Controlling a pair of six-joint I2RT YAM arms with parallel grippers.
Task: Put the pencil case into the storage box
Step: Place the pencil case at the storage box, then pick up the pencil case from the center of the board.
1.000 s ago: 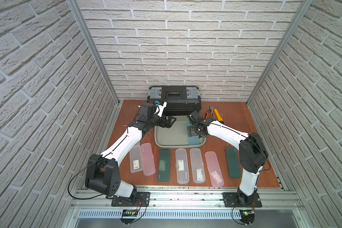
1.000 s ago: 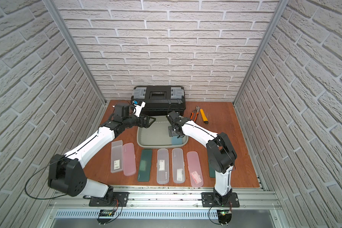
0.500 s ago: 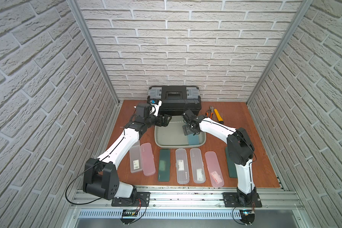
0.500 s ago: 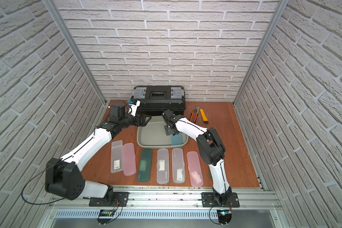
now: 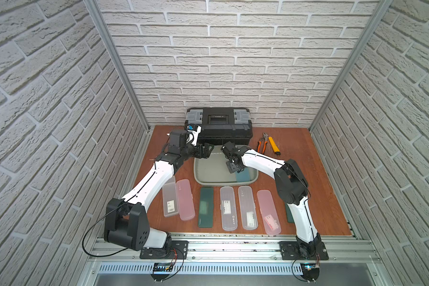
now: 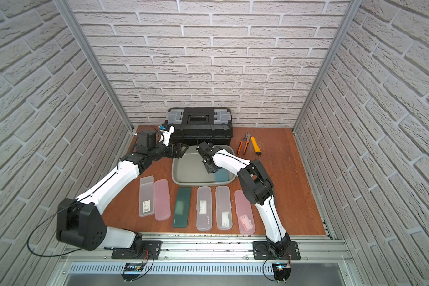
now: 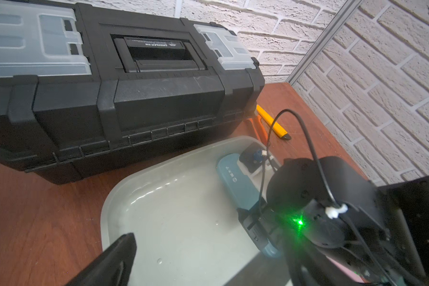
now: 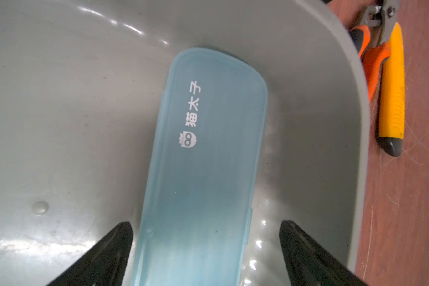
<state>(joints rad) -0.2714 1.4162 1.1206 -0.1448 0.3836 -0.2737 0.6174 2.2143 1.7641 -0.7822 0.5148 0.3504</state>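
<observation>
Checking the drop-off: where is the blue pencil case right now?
In both top views the blue pencil case lies inside the storage box, along its wall on the robot's right side, beneath the open right gripper.

Black toolbox (image 5: 218, 128), pliers (image 5: 264, 139), yellow knife (image 5: 274, 145)

A pencil case (image 5: 243, 176) lies in the storage box (image 5: 208, 170); the toolbox (image 5: 218, 123) stands behind it, a row of cases (image 5: 227, 208) in front.

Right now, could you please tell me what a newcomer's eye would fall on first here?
The blue pencil case lies inside the grey-green storage box, with the right tool open over it. A row of other pencil cases lies on its near side, and a black toolbox stands against the back wall.
</observation>
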